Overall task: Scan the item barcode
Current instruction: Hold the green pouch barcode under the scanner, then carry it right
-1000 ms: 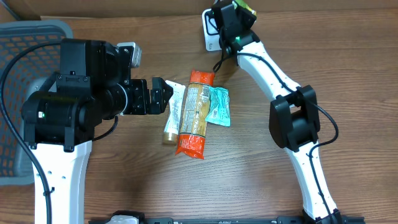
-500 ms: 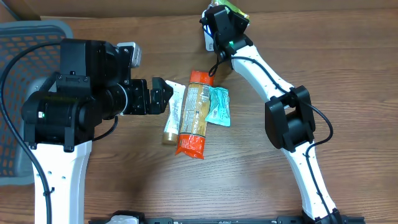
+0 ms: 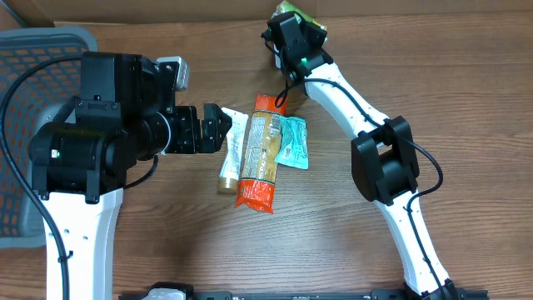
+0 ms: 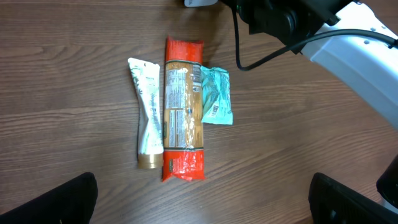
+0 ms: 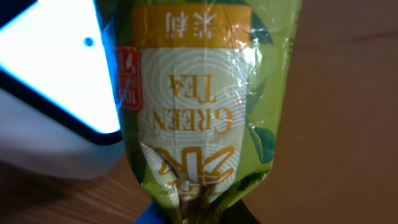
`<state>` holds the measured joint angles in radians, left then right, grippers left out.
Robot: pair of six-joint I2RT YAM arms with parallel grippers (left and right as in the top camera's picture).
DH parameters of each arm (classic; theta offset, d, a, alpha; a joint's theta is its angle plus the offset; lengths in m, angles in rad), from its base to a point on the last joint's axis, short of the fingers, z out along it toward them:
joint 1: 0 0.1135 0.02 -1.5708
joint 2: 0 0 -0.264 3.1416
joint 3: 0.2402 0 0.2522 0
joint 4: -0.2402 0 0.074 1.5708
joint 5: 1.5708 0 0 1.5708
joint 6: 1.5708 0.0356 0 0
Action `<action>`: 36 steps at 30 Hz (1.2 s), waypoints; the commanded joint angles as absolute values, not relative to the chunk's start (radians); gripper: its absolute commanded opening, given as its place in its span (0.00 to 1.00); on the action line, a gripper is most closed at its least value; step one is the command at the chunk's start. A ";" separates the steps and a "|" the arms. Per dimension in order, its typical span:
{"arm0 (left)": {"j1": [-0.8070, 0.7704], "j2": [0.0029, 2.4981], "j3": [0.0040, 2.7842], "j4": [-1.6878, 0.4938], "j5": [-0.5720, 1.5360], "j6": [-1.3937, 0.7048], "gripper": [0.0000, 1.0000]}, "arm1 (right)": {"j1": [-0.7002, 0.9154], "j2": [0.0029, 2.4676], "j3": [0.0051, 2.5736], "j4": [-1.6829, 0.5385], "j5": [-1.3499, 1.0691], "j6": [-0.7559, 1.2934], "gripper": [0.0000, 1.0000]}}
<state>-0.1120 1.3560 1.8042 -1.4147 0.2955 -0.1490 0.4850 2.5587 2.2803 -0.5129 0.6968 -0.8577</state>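
A green tea packet [image 5: 199, 106] fills the right wrist view, pinched at its crimped lower end by my right gripper [image 5: 205, 211], which is shut on it. The packet hangs right beside the white scanner [image 5: 56, 81], overlapping its edge. Overhead, the packet [image 3: 293, 12] shows at the table's far edge above the right wrist. No barcode shows on the packet's visible face. My left gripper [image 4: 205, 202] hovers open above the table, nothing between its fingers.
A white tube [image 3: 233, 148], an orange-red packet [image 3: 260, 154] and a teal sachet [image 3: 293, 142] lie side by side mid-table, just right of the left gripper [image 3: 212, 127]. A grey basket [image 3: 25, 100] stands at the left. A cardboard wall [image 3: 166, 10] runs along the back.
The right arm has carried the green tea packet a little to the left, over the scanner. The left arm and the items on the table have not moved.
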 commanded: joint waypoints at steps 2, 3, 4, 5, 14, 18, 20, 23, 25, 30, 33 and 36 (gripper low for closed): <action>-0.120 1.360 1.807 -1.414 0.303 -0.127 0.99 | 0.477 2.349 2.296 -0.565 0.587 -0.728 0.04; -0.120 1.360 1.807 -1.414 0.303 -0.127 1.00 | 0.474 2.311 2.296 -0.594 0.550 -0.696 0.04; -0.120 1.360 1.807 -1.414 0.303 -0.127 0.99 | 0.471 2.278 2.296 -0.621 0.522 -0.669 0.04; -0.120 1.360 1.807 -1.414 0.303 -0.127 1.00 | 0.469 2.242 2.296 -0.653 0.491 -0.635 0.04; -0.120 1.360 1.807 -1.414 0.303 -0.127 1.00 | 0.354 1.925 2.297 -1.113 -0.128 -0.017 0.04; -0.120 1.360 1.807 -1.414 0.303 -0.127 1.00 | 0.229 1.912 2.296 -1.329 -0.241 0.169 0.04; -0.120 1.360 1.807 -1.414 0.303 -0.127 0.99 | 0.159 1.929 2.280 -1.430 -0.239 0.287 0.04; -0.120 1.360 1.807 -1.414 0.303 -0.127 1.00 | 0.080 1.941 2.199 -1.474 -0.233 0.390 0.04; -0.120 1.360 1.807 -1.414 0.303 -0.127 1.00 | 0.036 1.942 2.105 -1.447 -0.214 0.440 0.04; -0.120 1.360 1.807 -1.414 0.303 -0.127 1.00 | -0.063 1.942 1.818 -1.282 -0.084 0.636 0.04; -0.120 1.360 1.807 -1.414 0.303 -0.127 1.00 | -0.115 1.942 1.650 -1.151 -0.061 0.713 0.04; -0.120 1.360 1.807 -1.414 0.303 -0.127 1.00 | -0.158 1.942 1.525 -1.047 -0.064 0.754 0.04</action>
<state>-0.1120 1.3560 1.8042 -1.4155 0.2955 -0.1490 -0.1219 1.9656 1.6032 -1.1011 -0.0925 0.6415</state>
